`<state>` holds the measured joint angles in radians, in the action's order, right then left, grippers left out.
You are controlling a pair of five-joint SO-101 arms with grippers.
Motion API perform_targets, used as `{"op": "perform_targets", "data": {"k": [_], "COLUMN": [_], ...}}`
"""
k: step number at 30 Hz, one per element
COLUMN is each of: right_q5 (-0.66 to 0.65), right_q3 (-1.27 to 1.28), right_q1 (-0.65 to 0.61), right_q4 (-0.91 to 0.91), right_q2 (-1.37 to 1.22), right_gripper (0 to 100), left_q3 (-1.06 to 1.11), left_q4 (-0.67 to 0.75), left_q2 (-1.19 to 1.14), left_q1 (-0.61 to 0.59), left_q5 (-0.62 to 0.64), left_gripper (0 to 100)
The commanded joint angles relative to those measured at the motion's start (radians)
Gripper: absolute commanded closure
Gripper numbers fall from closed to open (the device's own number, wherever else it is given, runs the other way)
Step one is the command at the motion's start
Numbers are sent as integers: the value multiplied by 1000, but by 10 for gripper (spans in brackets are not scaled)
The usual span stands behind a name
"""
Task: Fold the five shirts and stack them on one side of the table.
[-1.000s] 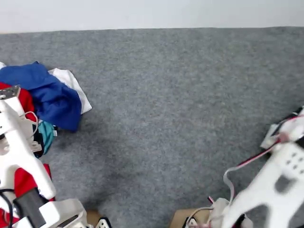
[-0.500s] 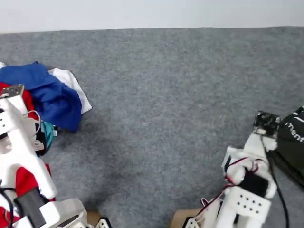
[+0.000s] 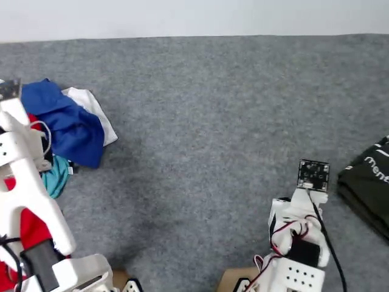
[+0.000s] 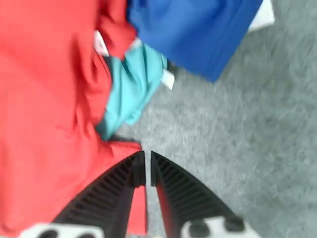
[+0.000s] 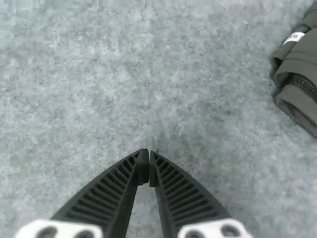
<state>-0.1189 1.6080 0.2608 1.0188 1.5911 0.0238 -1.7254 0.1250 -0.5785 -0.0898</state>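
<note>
A heap of unfolded shirts lies at the table's left edge: a blue shirt (image 3: 67,121) on top, a white shirt (image 3: 91,106) under it, a teal shirt (image 3: 56,176) and a red shirt (image 3: 30,231) nearer the arm. A folded black shirt (image 3: 368,185) rests at the right edge. My left gripper (image 4: 147,171) is shut with nothing in it, above the edge of the red shirt (image 4: 44,109), close to the teal shirt (image 4: 133,84) and blue shirt (image 4: 193,29). My right gripper (image 5: 148,168) is shut and empty over bare mat, with the black shirt (image 5: 297,74) off to one side.
The grey mat (image 3: 213,121) covers the table up to a pale wall at the back. The left arm (image 3: 24,182) stands over the shirt heap and the right arm (image 3: 301,237) at the front right.
The right arm has swung left, away from the black shirt, which now lies uncovered. The left arm has reached farther back over the heap.
</note>
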Motion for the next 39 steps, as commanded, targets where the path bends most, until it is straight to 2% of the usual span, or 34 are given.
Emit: {"op": "perform_targets", "data": {"k": [1,7,13,16,22,32,39], "right_q5": [-48,-69,-72,-72,-71,-69,-69], "right_q3": [40,75,75,75,75,75,75], "right_q1": [-4,-30,-70,-71,-76,-76,-76], "right_q4": [-8,48,153,156,277,280,280], "right_q2": [108,225,209,209,209,209,209], "right_gripper": [990,990,990,990,990,990,990], "left_q3": [-101,-111,-114,-143,-314,-565,-700], "left_q4": [-5,78,150,169,164,158,157], "left_q2": [38,12,-158,-252,-471,-842,-1010], "left_q1": [25,146,282,310,310,311,313], "left_q5": [-38,-52,-100,-149,-181,-241,-239], "left_gripper": [955,941,941,897,811,814,942]}}
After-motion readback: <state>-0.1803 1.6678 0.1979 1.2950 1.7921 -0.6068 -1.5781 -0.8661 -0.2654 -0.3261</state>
